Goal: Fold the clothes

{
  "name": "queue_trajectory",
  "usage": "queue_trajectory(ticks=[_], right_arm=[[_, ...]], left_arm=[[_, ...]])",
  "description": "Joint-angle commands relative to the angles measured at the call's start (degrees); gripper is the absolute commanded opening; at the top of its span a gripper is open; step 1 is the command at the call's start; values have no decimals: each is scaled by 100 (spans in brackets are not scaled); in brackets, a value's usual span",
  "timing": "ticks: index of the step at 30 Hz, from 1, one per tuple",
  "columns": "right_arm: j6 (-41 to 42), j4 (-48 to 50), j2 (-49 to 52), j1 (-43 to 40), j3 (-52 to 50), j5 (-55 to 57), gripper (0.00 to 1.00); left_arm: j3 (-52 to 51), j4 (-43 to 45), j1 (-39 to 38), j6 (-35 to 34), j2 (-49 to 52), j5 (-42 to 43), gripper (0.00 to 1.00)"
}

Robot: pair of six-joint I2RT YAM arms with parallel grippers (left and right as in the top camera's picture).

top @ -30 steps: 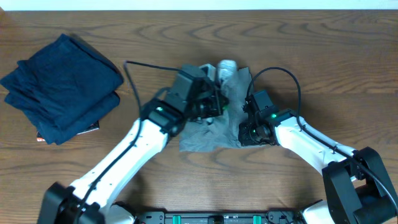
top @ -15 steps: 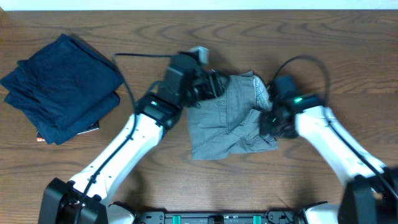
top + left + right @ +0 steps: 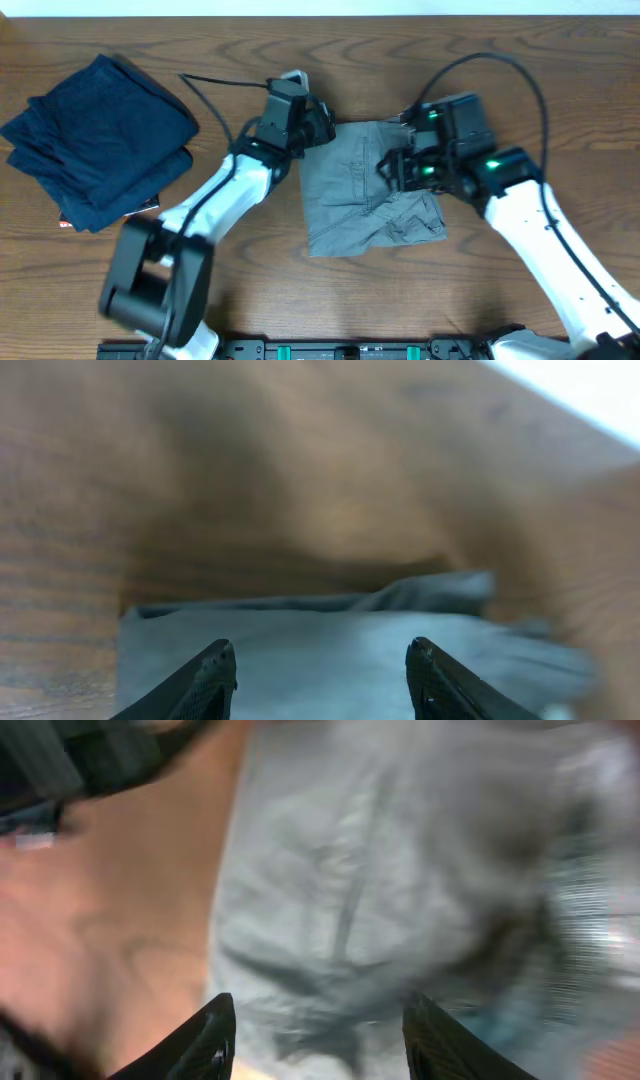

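The grey shorts (image 3: 360, 190) lie folded in a rough rectangle in the middle of the wooden table, one rumpled corner at the lower right. My left gripper (image 3: 318, 125) hovers at their upper left corner, open, nothing between its fingers; its wrist view shows the grey cloth (image 3: 330, 650) below the spread fingertips (image 3: 215, 660). My right gripper (image 3: 395, 170) is over the shorts' right side, also open and empty, with creased grey fabric (image 3: 360, 910) under it.
A stack of dark navy folded garments (image 3: 100, 140) lies at the far left of the table (image 3: 560, 90), with a small dark object (image 3: 145, 205) poking out beneath it. Black cables loop above both wrists.
The left arm has reached farther out and the right arm has risen from the bunched shorts. The shorts now lie spread in a flat fold, and the left gripper has gone from shut to open, letting the cloth go.
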Motion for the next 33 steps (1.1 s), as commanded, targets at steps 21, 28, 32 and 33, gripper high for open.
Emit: queue_trajectory(ticks=[21,28,32,33], right_arm=[[1622,247,1257,-50,-1814,3329,62],[-122,2262,1246,-549,-1729,3294,72],[-413,2308,1220,-575,-1456,2953,75],[-413,2271,1213,-570,-1412,2911,76]], left_arm=[[61,-2863,-321,295,636,238,43],[63,-4044,-647,245,474,925,28],[63,-4151,-610,251,-76,787,30],[63,-4100,-573,251,-275,632,33]])
